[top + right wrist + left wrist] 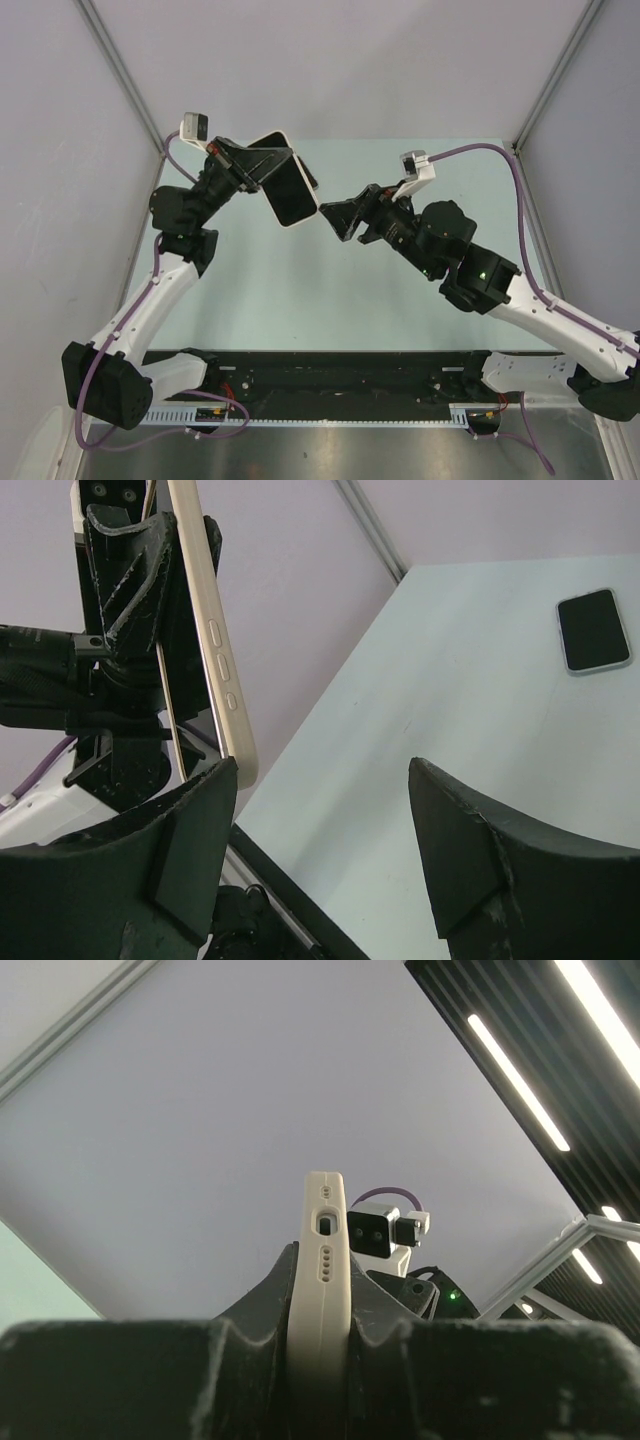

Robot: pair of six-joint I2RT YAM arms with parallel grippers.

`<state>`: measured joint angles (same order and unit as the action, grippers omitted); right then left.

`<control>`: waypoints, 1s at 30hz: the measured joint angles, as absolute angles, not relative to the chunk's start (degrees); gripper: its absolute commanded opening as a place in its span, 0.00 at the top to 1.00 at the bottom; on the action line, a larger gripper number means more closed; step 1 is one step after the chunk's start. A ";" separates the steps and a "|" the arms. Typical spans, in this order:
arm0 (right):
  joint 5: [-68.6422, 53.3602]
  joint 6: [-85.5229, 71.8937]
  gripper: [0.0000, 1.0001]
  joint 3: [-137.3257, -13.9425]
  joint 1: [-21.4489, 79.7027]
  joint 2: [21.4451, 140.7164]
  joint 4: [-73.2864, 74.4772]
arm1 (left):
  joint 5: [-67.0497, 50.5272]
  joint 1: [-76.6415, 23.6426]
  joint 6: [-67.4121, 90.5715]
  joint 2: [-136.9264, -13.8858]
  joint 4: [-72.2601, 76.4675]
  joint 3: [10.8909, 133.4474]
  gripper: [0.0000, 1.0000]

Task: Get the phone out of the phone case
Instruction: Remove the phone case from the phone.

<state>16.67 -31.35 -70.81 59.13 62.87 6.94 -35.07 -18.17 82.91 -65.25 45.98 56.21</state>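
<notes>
Pale green table (300,290) between grey-lilac walls (350,60), metal corner posts (117,65), ceiling light strips (519,1083)

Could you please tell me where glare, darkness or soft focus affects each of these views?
Left wrist view: the ceiling light strips blow out white; the jaws of the left gripper are dark and soft, while the phone case edge is sharp. Right wrist view: the jaws of the right gripper are near-black, underexposed. Top external view: even, soft light.

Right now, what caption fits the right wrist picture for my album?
Left gripper holds up the cream phone case; open right gripper beside it, dark phone flat on the table.
</notes>
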 measured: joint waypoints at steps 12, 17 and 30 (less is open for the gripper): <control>16.16 -31.44 0.26 -73.03 58.02 65.43 7.09 | -33.23 -17.21 82.32 -65.25 45.82 56.21 1.00; 16.67 -31.42 0.26 -74.30 57.84 66.54 7.79 | -32.42 -16.88 81.95 -65.23 45.76 56.21 1.00; 22.04 -29.89 0.26 -79.77 58.94 70.65 13.04 | -31.00 -16.03 79.33 -65.23 44.73 56.21 1.00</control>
<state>22.04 -29.89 -79.77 58.94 70.65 13.04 -31.00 -16.03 79.33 -65.23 44.73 56.21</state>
